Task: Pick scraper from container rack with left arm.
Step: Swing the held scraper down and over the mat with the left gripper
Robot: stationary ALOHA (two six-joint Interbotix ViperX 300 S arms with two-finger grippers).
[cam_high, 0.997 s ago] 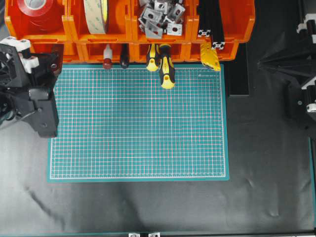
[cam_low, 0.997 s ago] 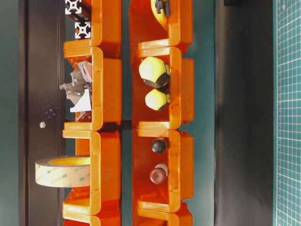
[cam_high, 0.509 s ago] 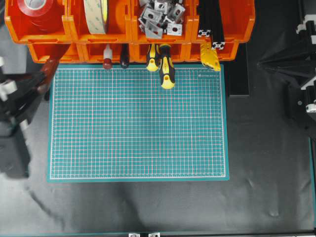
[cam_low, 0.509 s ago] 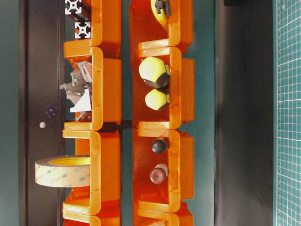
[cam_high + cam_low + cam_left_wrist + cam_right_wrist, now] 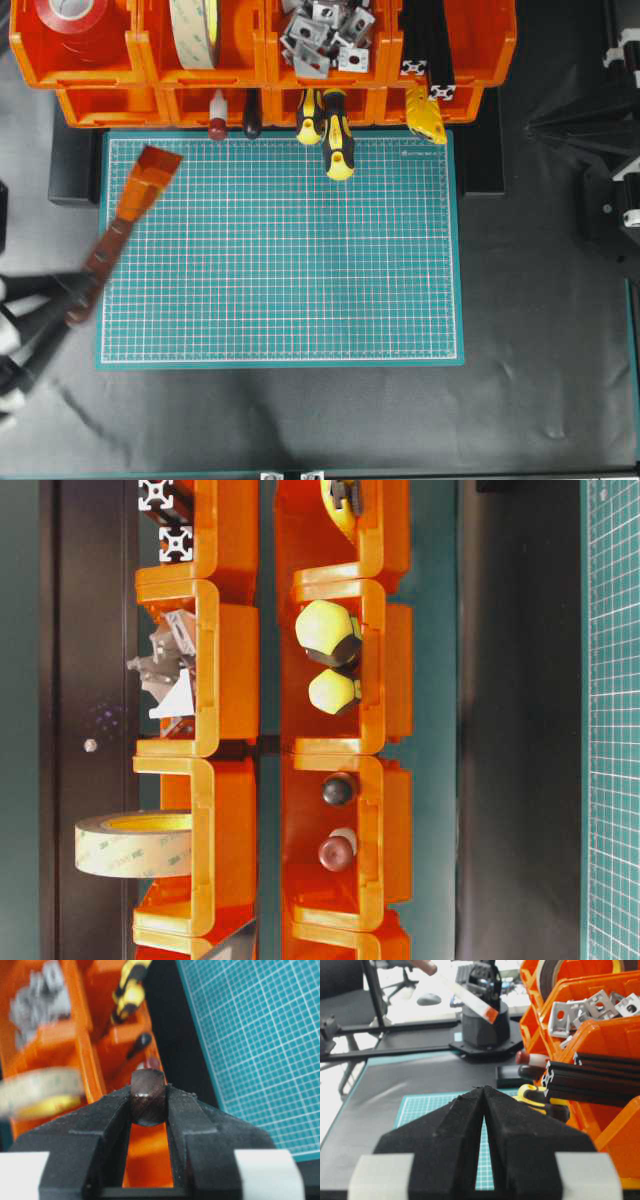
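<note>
Green mat edge: blurred left pincer (half cropped) grips scraper.

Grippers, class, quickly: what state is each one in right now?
Left gripper: closed on the scraper handle, lifted clear of the container rack.
Right gripper: closed, holding nothing.

Orange container rack — green gridded mat.
</note>
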